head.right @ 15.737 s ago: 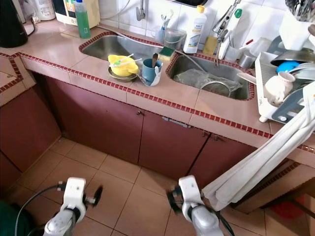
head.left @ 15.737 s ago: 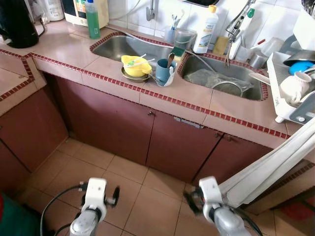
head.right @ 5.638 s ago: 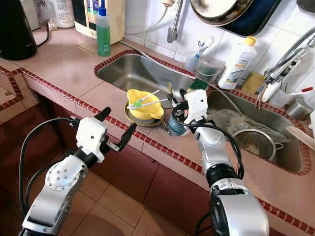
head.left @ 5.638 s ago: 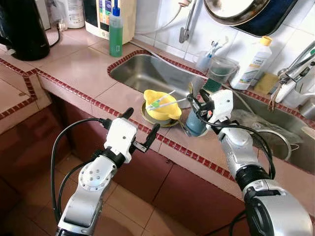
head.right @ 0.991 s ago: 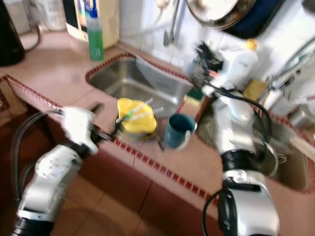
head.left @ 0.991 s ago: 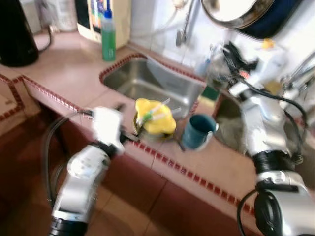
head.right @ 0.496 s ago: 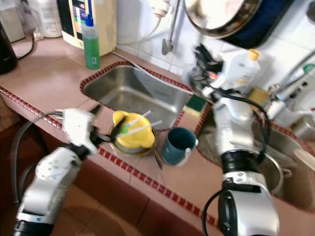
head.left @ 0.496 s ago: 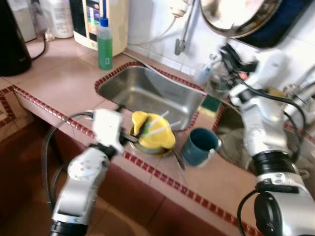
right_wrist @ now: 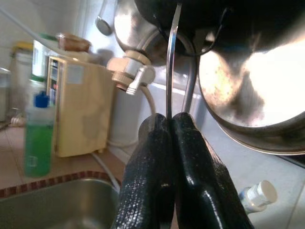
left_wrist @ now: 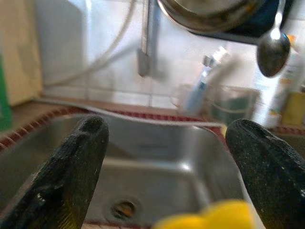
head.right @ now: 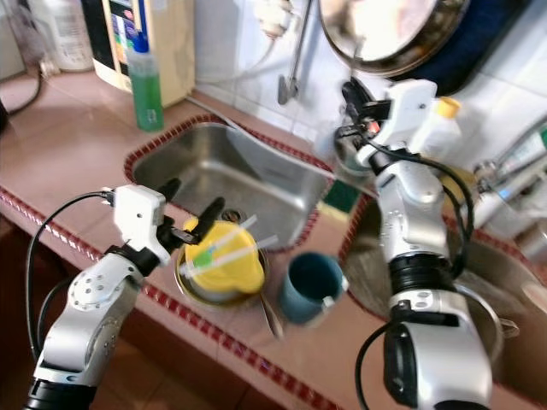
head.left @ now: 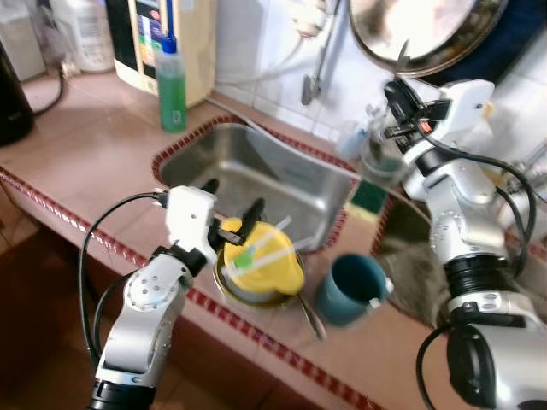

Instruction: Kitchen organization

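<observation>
Right wrist view: right gripper [right_wrist: 167,125] has its fingers [right_wrist: 147,191] clenched on the thin metal handle of a spoon [right_wrist: 170,62], which stands upright out of the fingertips in front of a hanging steel pan [right_wrist: 252,90]. Left wrist view catches that spoon's bowl [left_wrist: 272,56] raised above a clear cup [left_wrist: 232,104] at the back of the sink. Head views: right gripper [head.left: 402,96] is lifted high near the wall, above the clear cup [head.left: 378,162] and just beside a white bottle with a yellow cap [head.right: 438,128]. Left gripper [head.left: 232,205] hovers low at the front edge of the tabletop [head.left: 77,162], fingers [left_wrist: 71,167] released and spread wide, near the left rim of the yellow bowl [head.left: 256,265]; contact with the bowl cannot be told. Yellow bowl sits on a plate [head.right: 190,289] with pale sticks, one green-tipped, lying across it [head.left: 269,249]. Blue mug [head.left: 352,289] stands just beside the bowl on the tabletop strip between the two basins; a utensil [head.left: 311,318] lies between them. Left sink basin [head.left: 265,184] lies behind the bowl. Green soap bottle [head.left: 171,84] stands well apart at the back, against a cream appliance [head.left: 190,38].
</observation>
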You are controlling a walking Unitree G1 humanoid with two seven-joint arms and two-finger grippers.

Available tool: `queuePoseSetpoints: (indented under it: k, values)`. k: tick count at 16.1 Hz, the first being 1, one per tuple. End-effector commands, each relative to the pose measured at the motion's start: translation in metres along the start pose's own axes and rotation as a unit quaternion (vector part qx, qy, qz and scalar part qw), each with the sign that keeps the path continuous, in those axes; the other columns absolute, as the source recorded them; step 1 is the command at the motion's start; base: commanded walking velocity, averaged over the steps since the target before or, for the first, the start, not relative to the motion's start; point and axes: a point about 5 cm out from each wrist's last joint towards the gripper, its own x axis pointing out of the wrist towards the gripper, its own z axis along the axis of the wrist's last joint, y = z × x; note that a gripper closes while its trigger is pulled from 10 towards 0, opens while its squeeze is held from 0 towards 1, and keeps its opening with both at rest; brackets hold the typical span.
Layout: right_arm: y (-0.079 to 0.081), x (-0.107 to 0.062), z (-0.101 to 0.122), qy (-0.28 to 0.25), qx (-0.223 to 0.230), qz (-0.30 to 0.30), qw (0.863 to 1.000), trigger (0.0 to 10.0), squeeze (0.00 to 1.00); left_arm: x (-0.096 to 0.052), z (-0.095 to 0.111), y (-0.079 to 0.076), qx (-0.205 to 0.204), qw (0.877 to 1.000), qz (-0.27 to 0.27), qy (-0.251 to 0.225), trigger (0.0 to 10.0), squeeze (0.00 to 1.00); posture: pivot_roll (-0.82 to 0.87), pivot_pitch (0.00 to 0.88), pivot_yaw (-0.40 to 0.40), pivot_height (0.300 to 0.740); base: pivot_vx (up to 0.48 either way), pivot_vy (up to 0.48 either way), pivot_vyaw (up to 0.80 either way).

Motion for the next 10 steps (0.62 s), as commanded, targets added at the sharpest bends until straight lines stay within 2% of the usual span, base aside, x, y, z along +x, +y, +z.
queuePoseSetpoints:
  k: [1, 2, 3, 5, 6, 8, 10]
  values:
    - [-0.002, 0.006, 0.000, 0.029, 0.003, -0.003, 1.000, 10.0, 0.00, 0.001, 0.003, 0.001, -0.003, 1.000, 0.003, 0.003, 10.0, 0.00, 0.07, 0.000, -0.175, 0.740, 0.000, 0.000, 0.00]
    - [-0.003, 0.007, 0.000, 0.033, 0.005, -0.006, 0.999, 10.0, 0.00, 0.002, 0.003, 0.001, -0.004, 1.000, 0.001, 0.005, 10.0, 0.00, 0.07, 0.000, -0.175, 0.740, 0.000, 0.000, 0.00]
    - [-0.016, 0.006, -0.001, 0.056, 0.002, -0.017, 0.998, 10.0, 0.00, 0.006, 0.010, 0.000, 0.000, 1.000, -0.008, 0.007, 10.0, 0.00, 0.07, 0.000, -0.177, 0.740, 0.000, 0.000, 0.00]
    - [-0.022, 0.004, -0.003, 0.069, -0.001, -0.012, 0.998, 10.0, 0.00, 0.009, 0.015, -0.003, -0.002, 1.000, -0.023, 0.007, 10.0, 0.00, 0.06, 0.000, -0.177, 0.740, 0.000, 0.000, 0.00]
    - [-0.031, 0.000, -0.007, 0.087, 0.004, -0.018, 0.996, 10.0, 0.00, 0.011, 0.021, -0.013, -0.003, 0.998, -0.056, 0.009, 10.0, 0.00, 0.06, 0.000, -0.178, 0.740, 0.000, 0.000, 0.00]
    - [-0.038, -0.004, -0.012, 0.103, 0.019, -0.025, 0.994, 10.0, 0.00, 0.009, 0.028, -0.033, 0.001, 0.993, -0.117, 0.008, 10.0, 0.00, 0.05, 0.000, -0.178, 0.740, 0.000, 0.000, 0.00]
    - [-0.038, -0.006, -0.018, 0.120, 0.041, -0.017, 0.992, 10.0, 0.00, 0.008, 0.030, -0.044, -0.001, 0.989, -0.149, 0.014, 10.0, 0.00, 0.06, 0.000, -0.178, 0.740, 0.000, 0.000, 0.00]
